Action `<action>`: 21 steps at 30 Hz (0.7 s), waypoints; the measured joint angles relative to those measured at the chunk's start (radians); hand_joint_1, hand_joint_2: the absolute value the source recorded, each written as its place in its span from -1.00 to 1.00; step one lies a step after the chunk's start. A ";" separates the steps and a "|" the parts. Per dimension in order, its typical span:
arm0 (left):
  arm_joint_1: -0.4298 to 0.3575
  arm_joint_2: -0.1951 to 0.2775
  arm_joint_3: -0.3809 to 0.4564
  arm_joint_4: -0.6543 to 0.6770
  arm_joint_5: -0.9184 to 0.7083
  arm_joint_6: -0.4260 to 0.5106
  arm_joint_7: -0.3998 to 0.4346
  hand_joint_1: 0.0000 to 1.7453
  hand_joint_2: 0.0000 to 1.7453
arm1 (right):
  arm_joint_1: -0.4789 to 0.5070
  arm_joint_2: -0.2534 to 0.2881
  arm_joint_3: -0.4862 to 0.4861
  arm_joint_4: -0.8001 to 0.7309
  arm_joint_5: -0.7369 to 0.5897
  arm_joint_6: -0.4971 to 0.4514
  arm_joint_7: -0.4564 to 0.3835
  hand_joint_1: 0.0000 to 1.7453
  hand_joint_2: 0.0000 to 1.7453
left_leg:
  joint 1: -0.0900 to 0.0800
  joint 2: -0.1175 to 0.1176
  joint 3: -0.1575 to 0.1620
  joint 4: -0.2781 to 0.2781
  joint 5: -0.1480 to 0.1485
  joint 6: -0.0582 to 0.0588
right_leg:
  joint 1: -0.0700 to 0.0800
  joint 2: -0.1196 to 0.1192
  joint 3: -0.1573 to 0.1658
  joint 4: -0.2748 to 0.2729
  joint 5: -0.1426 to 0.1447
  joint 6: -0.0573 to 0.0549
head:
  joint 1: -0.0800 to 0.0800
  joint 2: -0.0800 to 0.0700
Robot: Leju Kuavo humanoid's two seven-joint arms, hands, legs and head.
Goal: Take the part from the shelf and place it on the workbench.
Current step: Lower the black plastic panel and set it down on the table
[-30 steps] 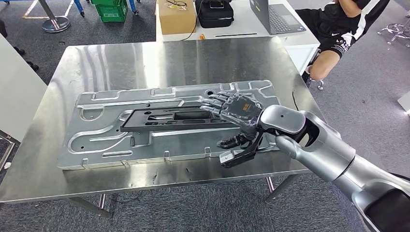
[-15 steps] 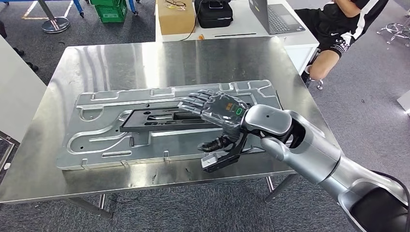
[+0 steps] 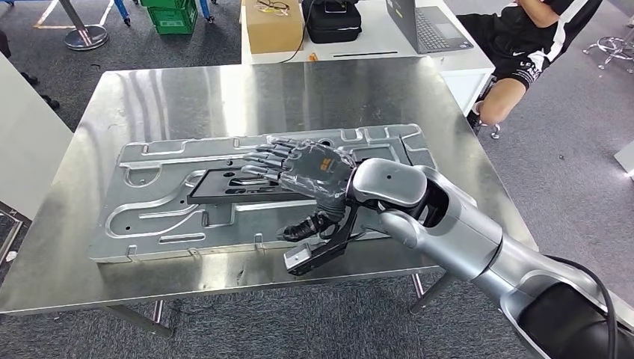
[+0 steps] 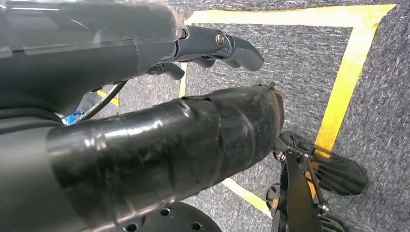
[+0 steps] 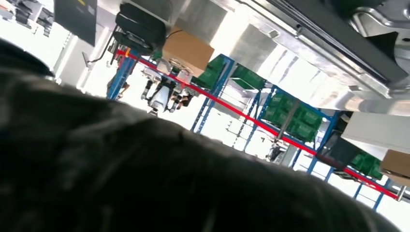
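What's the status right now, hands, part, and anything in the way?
Right hand open, fingers spread over the black part. Left hand hanging, holding nothing. Part lies on the metal panel on the workbench. Nothing blocking.

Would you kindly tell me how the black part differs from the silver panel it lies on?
The black part is dark, matte and narrow; the silver panel is shiny, ribbed and far wider. The part lies on top; the panel rests directly on the workbench. The right hand covers one end of the part, while most of the panel shows. Both lie flat.
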 joint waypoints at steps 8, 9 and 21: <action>0.000 0.000 0.000 0.000 0.000 -0.010 -0.012 -1.00 -1.00 | -0.003 0.011 0.007 0.015 -0.003 -0.002 -0.004 -1.00 -1.00 | -0.001 0.000 0.000 0.001 0.000 0.001 | -0.001 0.000 0.000 -0.001 0.001 0.001 | 0.000 0.000; 0.000 0.000 0.000 0.000 0.000 -0.011 -0.014 -1.00 -1.00 | -0.003 0.012 0.008 0.017 -0.003 -0.002 -0.004 -1.00 -1.00 | -0.002 0.000 0.000 0.001 -0.001 0.001 | -0.002 0.000 0.000 -0.001 0.001 0.002 | 0.000 0.000; 0.000 0.000 0.000 0.000 0.000 -0.015 -0.020 -1.00 -1.00 | -0.007 0.012 0.016 0.034 -0.004 -0.003 -0.006 -1.00 -1.00 | -0.005 0.002 -0.002 -0.003 0.014 0.028 | -0.010 0.000 0.000 0.003 -0.003 0.027 | 0.000 0.000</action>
